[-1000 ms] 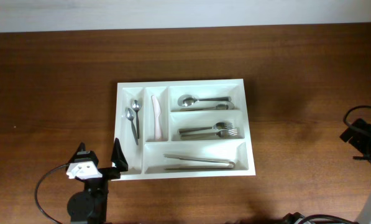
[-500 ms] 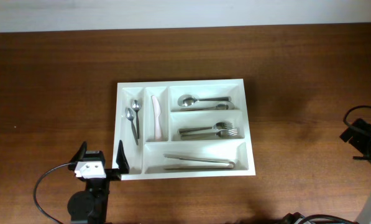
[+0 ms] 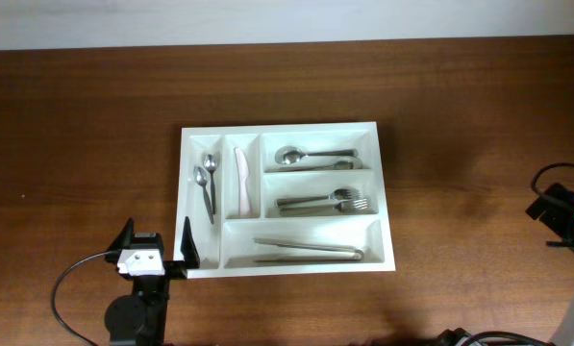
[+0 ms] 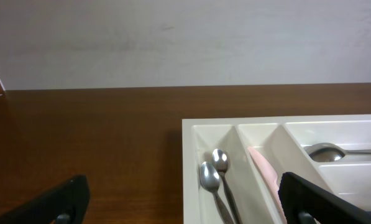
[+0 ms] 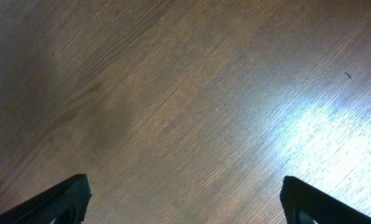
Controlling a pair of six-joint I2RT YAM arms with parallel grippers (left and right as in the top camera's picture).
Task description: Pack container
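Observation:
The container [image 3: 282, 128] is a white tray with five compartments in the middle of the wooden table. It holds two small spoons [image 3: 208, 178], a pale pink knife [image 3: 240, 179], a large spoon [image 3: 311, 155], forks [image 3: 330, 201] and long tongs [image 3: 311, 252]. My left gripper [image 3: 157, 239] is open at the tray's front left corner, with nothing between its fingers. In the left wrist view the left gripper [image 4: 185, 208] straddles the container's left rim [image 4: 188, 134], with the spoons [image 4: 213, 174] just ahead. My right gripper [image 5: 185, 208] is open over bare wood, far right of the tray.
The right arm [image 3: 556, 210] sits at the table's right edge with its cables. A black cable [image 3: 70, 288] loops beside the left arm near the front edge. A pale wall [image 4: 185, 43] runs behind the table's far edge.
The left gripper has turned from a slight tilt to square with the tray and stayed in about the same place. The right arm and the cutlery have not moved.

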